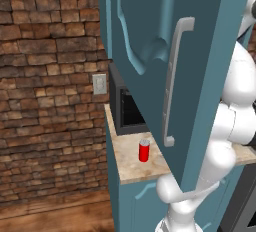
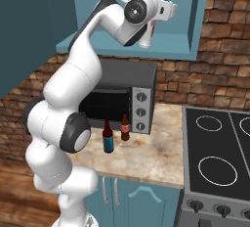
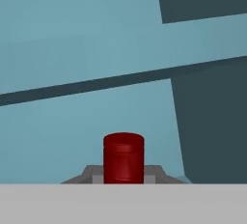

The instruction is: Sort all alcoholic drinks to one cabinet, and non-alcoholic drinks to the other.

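Red cap (image 3: 123, 158): closest to my hand camera, a dark red cylinder standing up between my two finger tips, with pale teal cabinet wall behind it.
My gripper (image 2: 150, 35): raised inside the open upper cabinet (image 2: 195, 15), closed narrowly on the pale whitish bottle (image 2: 152, 29); in the right base view a sliver of the bottle with its red top shows just beside my white hand.
My fingers (image 3: 91, 174): grey pads sit on both sides of the cap, touching it.
Cabinet interior: teal panels, one dark seam running across at a slant, and a darker panel on the right of the hand view.
My arm (image 2: 73, 103): white with dark joints, rising from the lower left of the right base view and bending up into the cabinet.
Cabinet door (image 1: 165, 66): teal, swung open, with a long pale handle; it hides much of the left base view.
Red can (image 1: 144, 150): upright on the marble counter (image 1: 130, 163), near the counter's left end, just in front of the microwave (image 2: 132, 99).
Two dark bottles: one with a blue label (image 2: 108, 138) and a smaller brown bottle with a red label (image 2: 125, 127), both upright on the counter before the microwave, near each other but apart.
Stove (image 2: 217, 157): black top with white ring burners, to the right of the counter.
Wall: brown brick (image 1: 50, 76) with a pale switch plate (image 1: 99, 84).
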